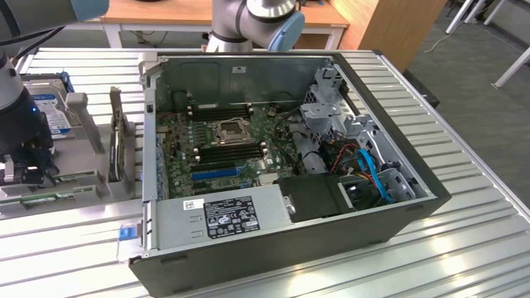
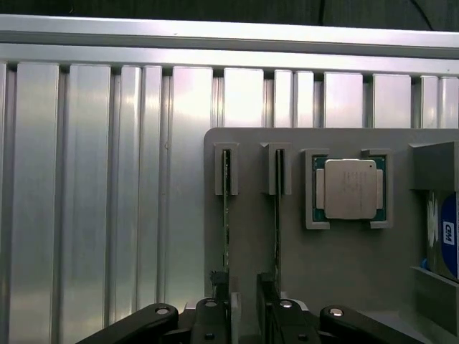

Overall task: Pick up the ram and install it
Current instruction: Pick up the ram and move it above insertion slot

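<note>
Ribbed metal bench, open computer case on it. Over at the grey holder, the tool hovers with jaws wide; ram stands on edge in its slot, second stick alongside.

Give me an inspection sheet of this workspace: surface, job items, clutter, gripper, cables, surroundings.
Surface: ribbed metal table carrying an open computer case and a grey tray.
Job's things: two ram sticks on edge in tray slots.
Clutter: processor and hard drive in the tray.
Grippers: gripper open, holding nothing, at the ram sticks' near ends.
Cables: blue cable inside the case.
Surroundings: wooden desk, grey floor.
</note>
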You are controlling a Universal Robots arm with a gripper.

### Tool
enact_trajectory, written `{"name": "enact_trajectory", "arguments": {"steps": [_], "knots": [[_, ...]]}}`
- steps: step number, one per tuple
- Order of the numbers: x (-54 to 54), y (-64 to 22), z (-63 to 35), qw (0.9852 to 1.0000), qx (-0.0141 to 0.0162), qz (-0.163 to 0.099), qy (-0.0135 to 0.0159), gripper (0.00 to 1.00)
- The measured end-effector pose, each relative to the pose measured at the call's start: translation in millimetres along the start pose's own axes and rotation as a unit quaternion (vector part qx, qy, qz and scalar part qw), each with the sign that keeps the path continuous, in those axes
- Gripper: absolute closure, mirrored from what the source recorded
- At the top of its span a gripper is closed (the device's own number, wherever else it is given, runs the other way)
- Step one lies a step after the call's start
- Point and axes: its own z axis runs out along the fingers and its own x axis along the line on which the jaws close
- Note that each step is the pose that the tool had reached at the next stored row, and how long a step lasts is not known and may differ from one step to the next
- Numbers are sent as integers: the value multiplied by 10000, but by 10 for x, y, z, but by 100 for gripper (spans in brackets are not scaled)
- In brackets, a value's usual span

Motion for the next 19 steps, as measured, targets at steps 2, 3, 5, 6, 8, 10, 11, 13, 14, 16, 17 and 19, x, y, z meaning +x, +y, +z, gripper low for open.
{"name": "enact_trajectory", "arguments": {"steps": [2,3,5,6,8,10,11,13,14,16,17,19], "knots": [[0,-1,18,10000,0,0,0,70],[1,-1,26,10000,0,0,-1,70],[1,-1,40,10000,0,0,0,70],[1,-1,48,10000,0,0,0,70],[2,-2,62,10000,0,0,0,70],[2,-2,73,10000,0,0,0,70],[2,-2,77,10000,-1,0,0,70],[2,-2,79,10000,-1,0,0,70],[2,-2,79,10000,-1,0,0,70],[2,-2,80,10000,0,0,0,70],[2,-2,81,10000,0,0,-1,70],[5,1,81,10000,1,1,-1,70]]}}
